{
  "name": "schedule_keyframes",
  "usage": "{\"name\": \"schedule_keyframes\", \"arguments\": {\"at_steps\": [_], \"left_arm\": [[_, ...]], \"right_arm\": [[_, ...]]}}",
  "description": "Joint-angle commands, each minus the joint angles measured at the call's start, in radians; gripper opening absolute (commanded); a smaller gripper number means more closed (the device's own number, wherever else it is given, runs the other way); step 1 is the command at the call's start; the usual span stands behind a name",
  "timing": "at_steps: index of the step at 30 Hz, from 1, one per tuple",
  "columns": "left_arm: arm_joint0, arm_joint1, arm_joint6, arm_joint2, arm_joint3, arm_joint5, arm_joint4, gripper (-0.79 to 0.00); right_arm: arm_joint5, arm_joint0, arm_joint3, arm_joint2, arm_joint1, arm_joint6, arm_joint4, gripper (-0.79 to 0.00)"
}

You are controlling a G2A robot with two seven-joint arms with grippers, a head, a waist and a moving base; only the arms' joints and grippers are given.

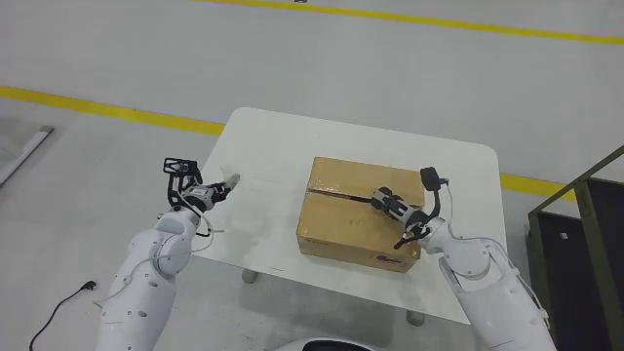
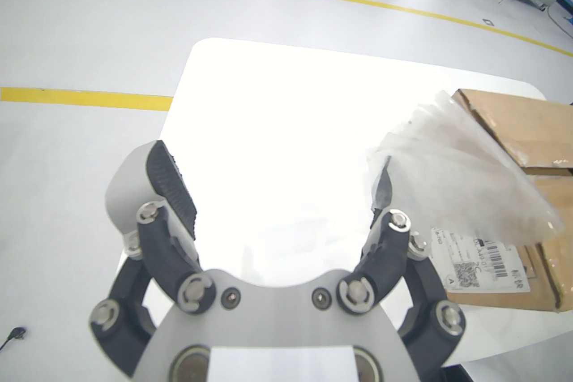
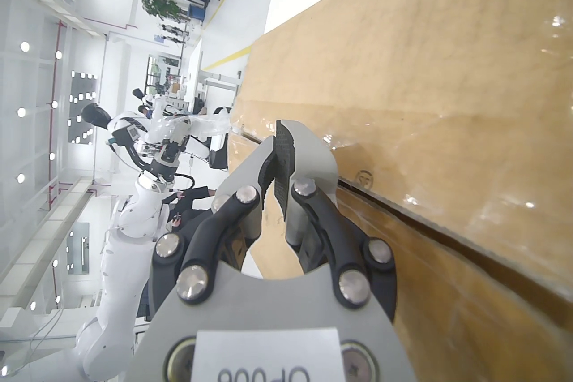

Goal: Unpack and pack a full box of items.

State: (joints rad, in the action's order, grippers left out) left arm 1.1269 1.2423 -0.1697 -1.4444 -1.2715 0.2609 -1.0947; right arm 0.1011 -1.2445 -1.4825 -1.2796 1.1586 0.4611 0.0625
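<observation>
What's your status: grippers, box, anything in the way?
Left gripper open at the edge of the table, clear plastic film clinging to one finger. Right gripper shut, over the cardboard box at its flap seam. Flaps closed.

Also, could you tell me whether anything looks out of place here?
Yes: a clear plastic bag clings to one finger of the open left claw, hanging over the table, apart from the cardboard box. It looks stuck to the finger rather than gripped between the two.

Box: I see it closed, mid-table.
Right gripper: mine, over its lid at the seam.
Left gripper: mine, above the table's left edge.
</observation>
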Motion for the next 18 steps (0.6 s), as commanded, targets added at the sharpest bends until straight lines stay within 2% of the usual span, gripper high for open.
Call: {"name": "schedule_keyframes", "arguments": {"at_steps": [1, 5, 11, 18], "left_arm": [[-0.004, 0.0, 0.002, 0.003, -0.009, 0.003, -0.001, 0.0], [-0.011, 0.0, 0.005, 0.005, -0.021, 0.005, 0.016, 0.0], [-0.018, -0.002, 0.0, -0.008, -0.031, 0.007, 0.047, 0.0], [-0.016, -0.009, -0.024, -0.024, -0.045, 0.013, 0.046, 0.0]], "right_arm": [[0.051, 0.0, -0.011, 0.004, 0.002, -0.004, -0.018, -0.785], [0.103, 0.017, 0.001, 0.043, 0.01, 0.014, -0.03, -0.785], [0.052, 0.057, 0.09, 0.097, 0.024, -0.014, -0.003, -0.785], [0.003, 0.075, 0.133, 0.103, 0.03, -0.039, 0.004, -0.785]]}}
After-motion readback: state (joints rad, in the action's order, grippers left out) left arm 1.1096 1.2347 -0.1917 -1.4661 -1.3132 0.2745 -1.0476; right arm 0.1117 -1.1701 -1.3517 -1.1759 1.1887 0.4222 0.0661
